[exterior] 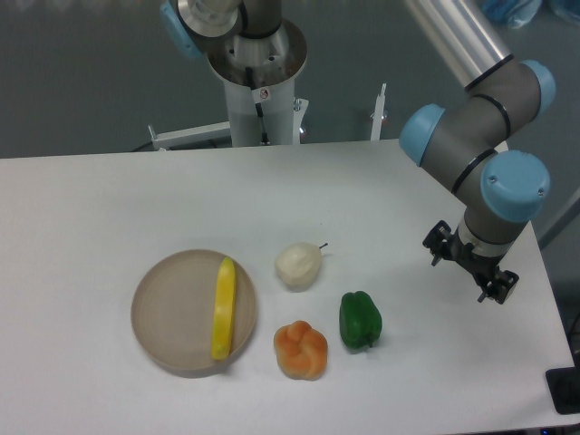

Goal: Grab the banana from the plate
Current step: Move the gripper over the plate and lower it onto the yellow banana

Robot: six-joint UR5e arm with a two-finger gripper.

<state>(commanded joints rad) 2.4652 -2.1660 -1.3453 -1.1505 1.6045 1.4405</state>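
Note:
The yellow banana (224, 308) lies on the right part of the round tan plate (172, 313), running lengthwise from the far rim to the near rim. My gripper (470, 265) hangs under the arm's wrist at the right side of the table, far from the plate and about level with it in depth. It points down at the table and holds nothing. Its black fingers (497, 287) stick out on both sides of the wrist, so it looks open. The fingertips themselves are hidden below the wrist.
A white garlic-like toy (299, 265), an orange lumpy pepper (301, 350) and a green pepper (360, 319) lie between the plate and the gripper. The arm's base column (258, 82) stands at the table's far edge. The table's right edge is close to the gripper.

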